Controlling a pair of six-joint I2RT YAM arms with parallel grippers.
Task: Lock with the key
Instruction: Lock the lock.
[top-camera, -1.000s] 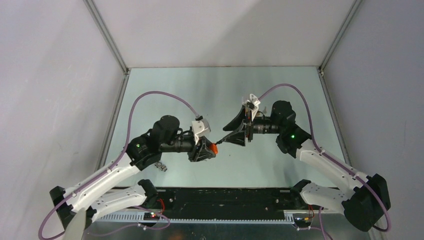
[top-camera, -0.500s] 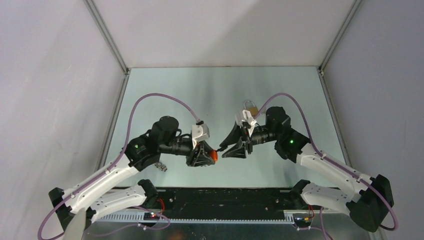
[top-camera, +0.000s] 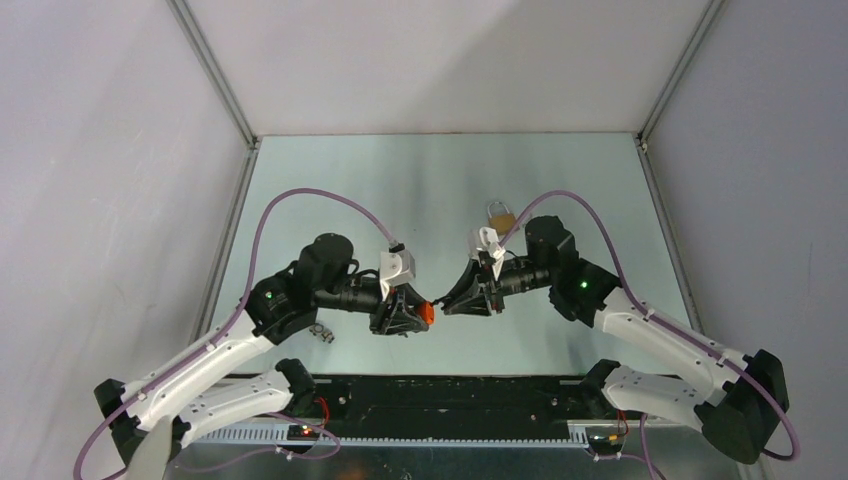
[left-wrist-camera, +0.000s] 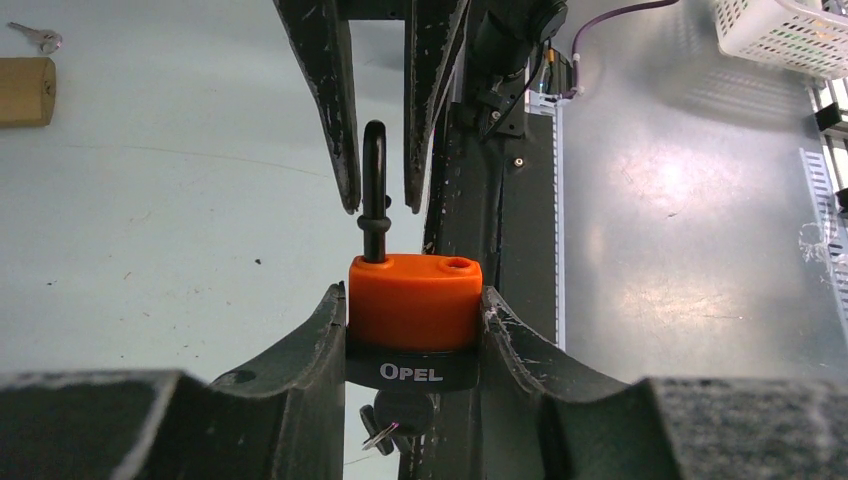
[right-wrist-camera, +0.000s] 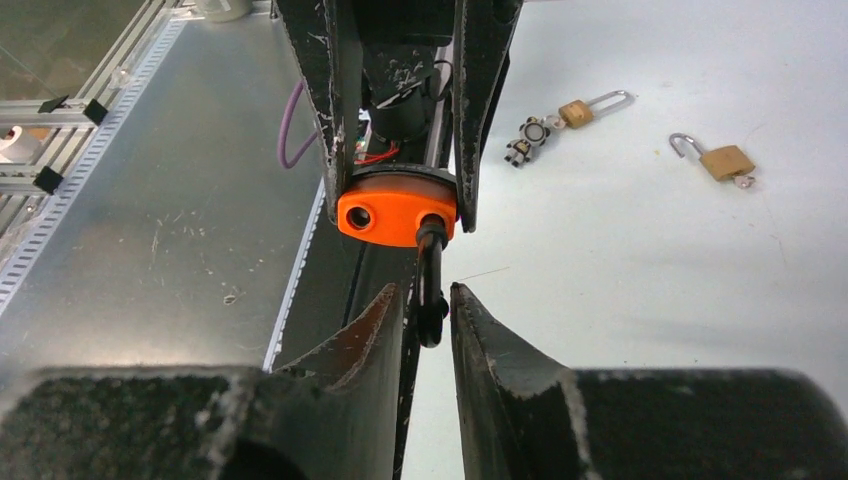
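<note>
Left claw (top-camera: 408, 314) is clamped on the orange padlock (left-wrist-camera: 412, 300), squeezing the body from both sides. The black OPEL band sits toward the wrist, and the black shackle (left-wrist-camera: 375, 175) pokes straight out past the fingertips, with one leg popped out of its hole. There's what looks like a key (left-wrist-camera: 398, 412) with a little ring at the wrist end of the lock, tucked back between the fingers. Right claw (right-wrist-camera: 428, 295) is nose to nose with the left one, its fingers (left-wrist-camera: 328, 110) straddling the shackle, one on each side. It's only a bit open, and the left wrist view shows slivers of gap, so it isn't pinching the shackle. All of this is up above the tabletop (top-camera: 400, 180). Ahead and to the right of the right claw, well apart from it, a brass padlock (right-wrist-camera: 725, 160) lies with its shackle open. A smaller brass padlock (right-wrist-camera: 590, 108) lies a bit closer in, just beside a silvery bear-shaped trinket (right-wrist-camera: 527, 140).
</note>
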